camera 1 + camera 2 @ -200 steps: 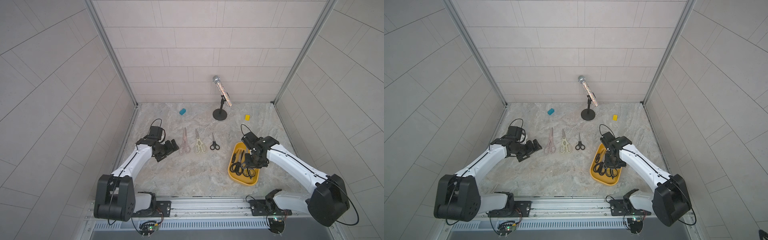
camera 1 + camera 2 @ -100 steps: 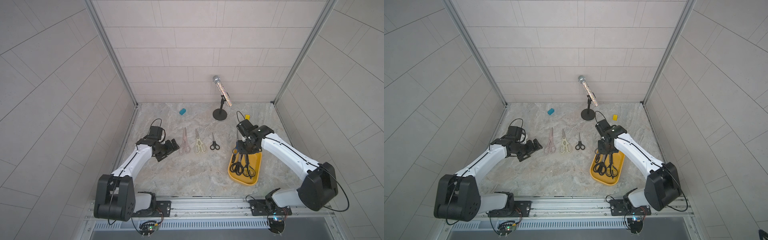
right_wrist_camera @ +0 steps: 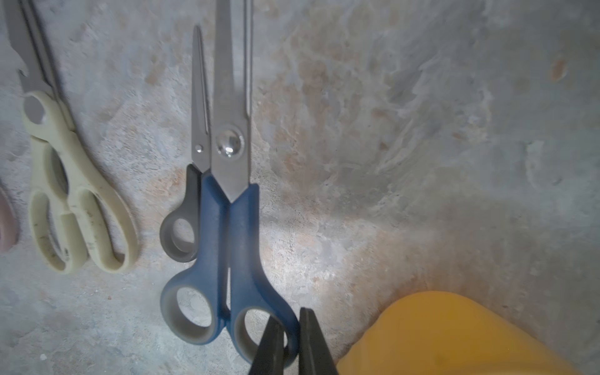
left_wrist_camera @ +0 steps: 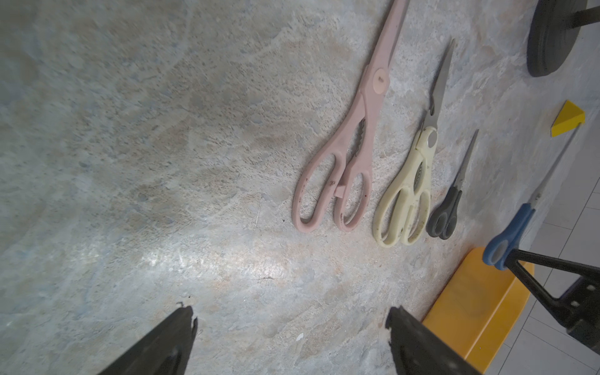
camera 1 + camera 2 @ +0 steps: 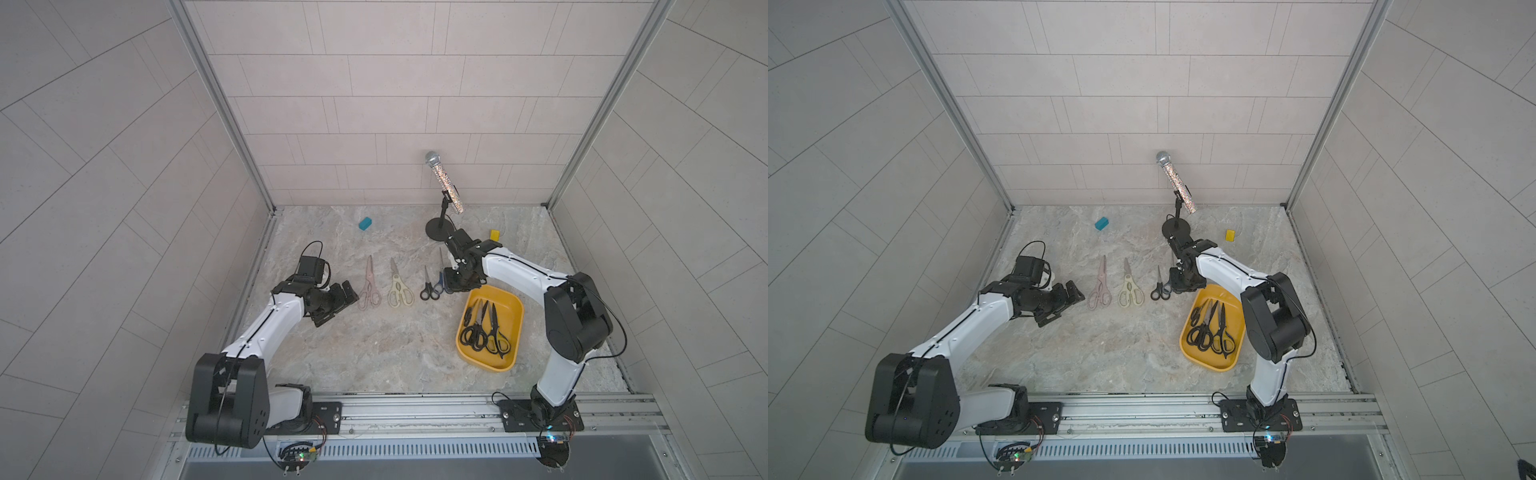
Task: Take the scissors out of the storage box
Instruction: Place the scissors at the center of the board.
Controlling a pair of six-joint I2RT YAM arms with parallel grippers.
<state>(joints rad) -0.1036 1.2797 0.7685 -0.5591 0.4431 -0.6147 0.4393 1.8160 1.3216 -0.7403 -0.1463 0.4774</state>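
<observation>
Right of centre in a top view, blue scissors (image 5: 441,279) held just outside the storage box (image 5: 508,307).
On one handle loop's rim the right fingers (image 3: 311,344) are pinched nearly closed; the left fingers (image 4: 162,344) gape wide, empty. The blue scissors overlap the small black pair (image 3: 193,188), beside the cream pair (image 4: 423,152) and pink pair (image 4: 370,107) on the desk (image 5: 374,353); more black-handled pairs (image 5: 484,332) lie in the box. Stiff, light, likely to swing from a loop; gripping nearer the pivot seems steadier. No readable writing.
</observation>
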